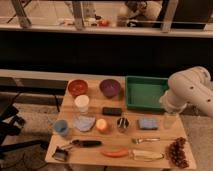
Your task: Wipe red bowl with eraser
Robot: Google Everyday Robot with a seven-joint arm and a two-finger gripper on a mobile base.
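The wooden tabletop [67, 111] is being taken up by a spread of small things, and the robot's arm [192, 87] is being held over its 3 o'clock edge, just beside a green tray [146, 92]. The red bowl [77, 87] is being carried at the 11 o'clock corner of the tabletop, with a purple bowl [110, 87] at its 3 o'clock side. The gripper [170, 118] is being hung below the arm, at the 5 o'clock corner of the tray and at 3 o'clock from a blue sponge [148, 123]. The eraser is not being held by it, and whether it is released or clenched cannot be told. The eraser [112, 111] is being left lying flat near the middle of the tabletop, at 6 o'clock from the purple bowl and 4 o'clock from the red bowl, well apart from the gripper. It is being judged light, stiff and not fragile. It is probably best being taken from above, across its short width at mid-length, so that a flat face is being left free for wiping
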